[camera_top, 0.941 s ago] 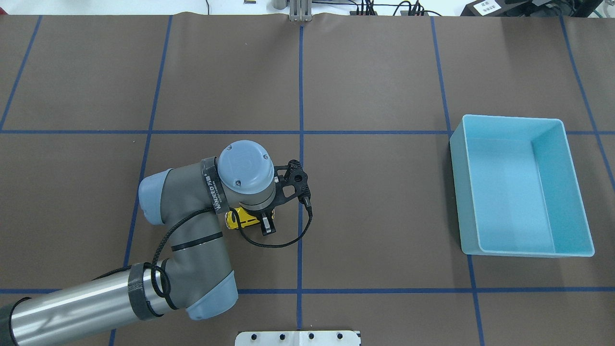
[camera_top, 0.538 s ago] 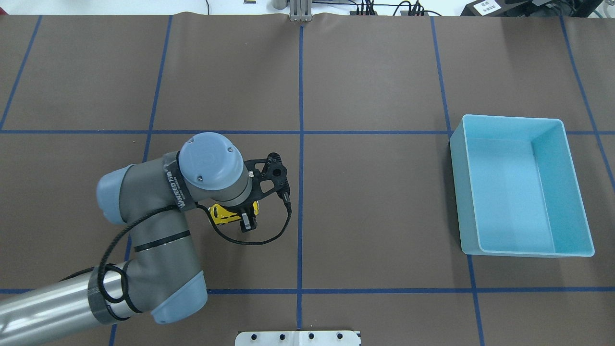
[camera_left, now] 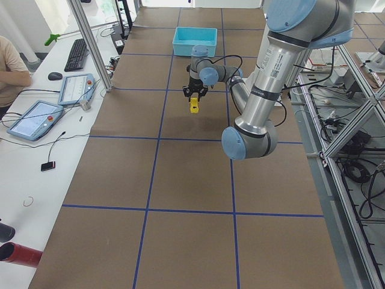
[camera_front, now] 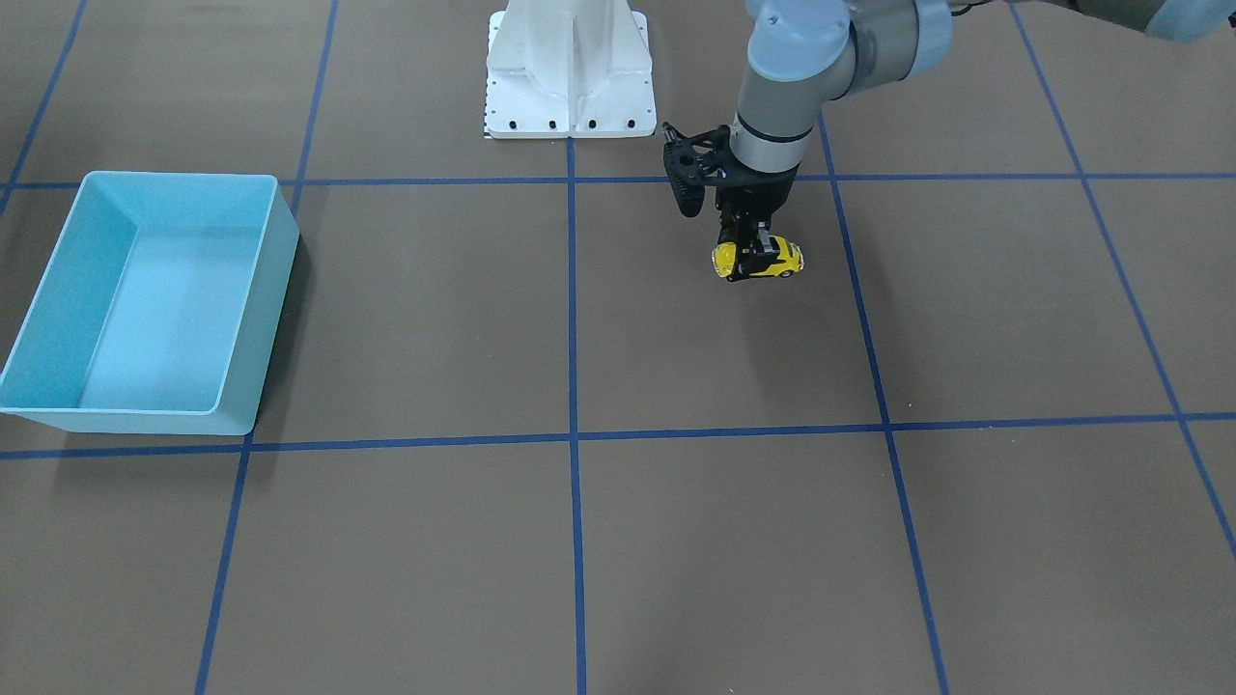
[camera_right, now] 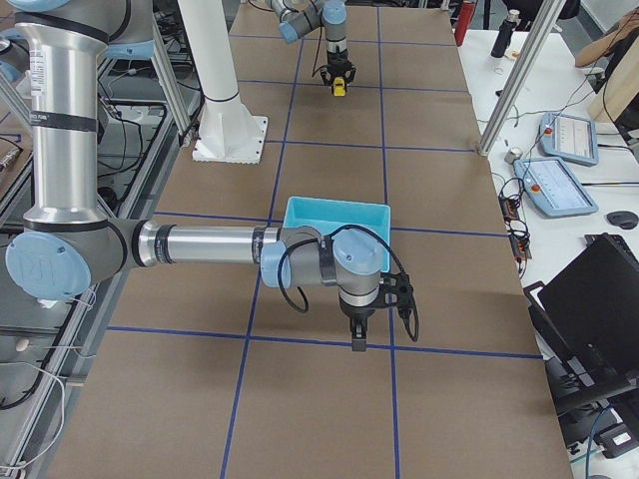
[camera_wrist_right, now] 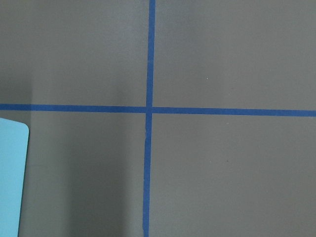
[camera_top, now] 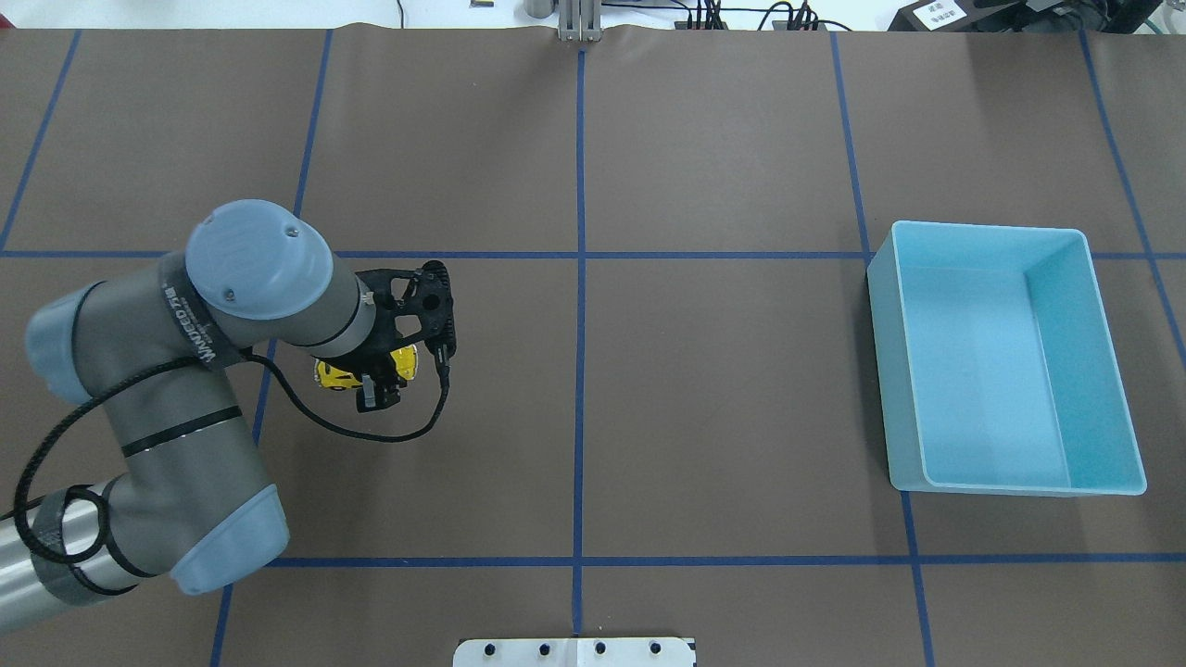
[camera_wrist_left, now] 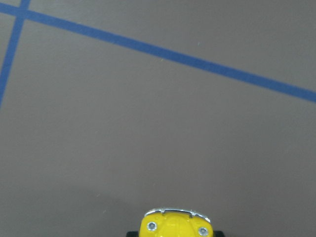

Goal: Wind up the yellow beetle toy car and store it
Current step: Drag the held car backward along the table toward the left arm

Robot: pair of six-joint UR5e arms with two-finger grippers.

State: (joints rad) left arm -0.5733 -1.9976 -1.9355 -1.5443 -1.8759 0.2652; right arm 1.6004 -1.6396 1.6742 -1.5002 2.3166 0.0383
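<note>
The yellow beetle toy car (camera_front: 784, 261) is pinched across its middle by my left gripper (camera_front: 749, 259), whose fingers are closed on its sides. It is in the left half of the bench (camera_front: 676, 541), about midway between the robot's edge and the operators' edge. Its wheels do not touch the surface. The blue bin (camera_front: 266, 319) stands well apart, near the right end. My right gripper (camera_right: 357, 339) hangs beyond the bin, and I cannot tell how far open it is.
</note>
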